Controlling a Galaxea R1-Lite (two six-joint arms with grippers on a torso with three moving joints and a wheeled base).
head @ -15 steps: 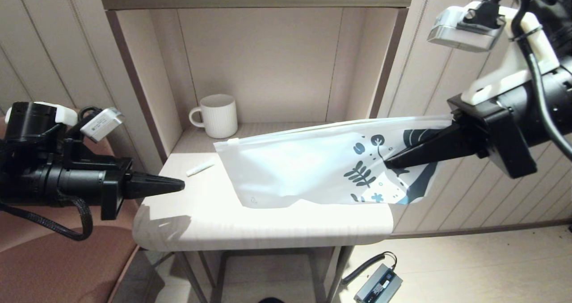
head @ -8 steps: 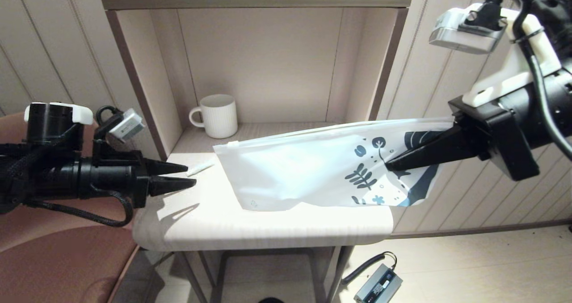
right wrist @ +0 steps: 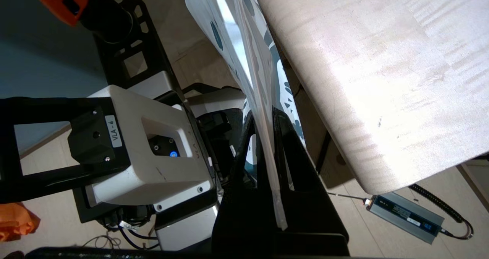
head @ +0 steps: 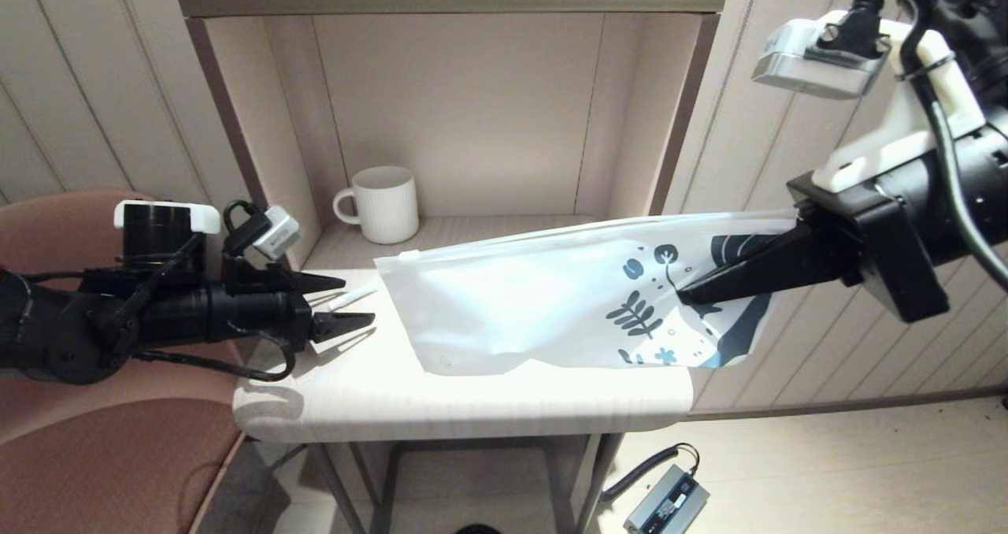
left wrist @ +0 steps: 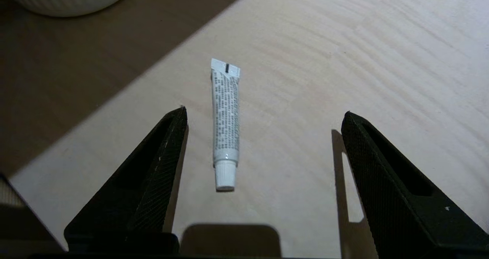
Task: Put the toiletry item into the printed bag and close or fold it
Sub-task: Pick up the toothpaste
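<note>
The toiletry item [head: 352,296] is a small white tube with a ribbed cap [left wrist: 225,123], lying flat on the table near its left edge. My left gripper [head: 346,304] [left wrist: 263,114] is open and low over the table, one finger on each side of the tube's cap end, touching nothing. The printed bag [head: 551,298] is held up on edge above the table, its printed end at the right. My right gripper [head: 685,291] [right wrist: 263,117] is shut on that printed end [right wrist: 252,64].
A white ribbed mug [head: 382,203] stands at the back left inside the shelf alcove. The table [head: 472,400] has a rounded front edge. A grey power adapter [head: 665,502] lies on the floor below. A reddish seat [head: 102,455] is at the left.
My left gripper has moved right toward the tube, turned and opened. The right gripper has held the bag nearly still.
</note>
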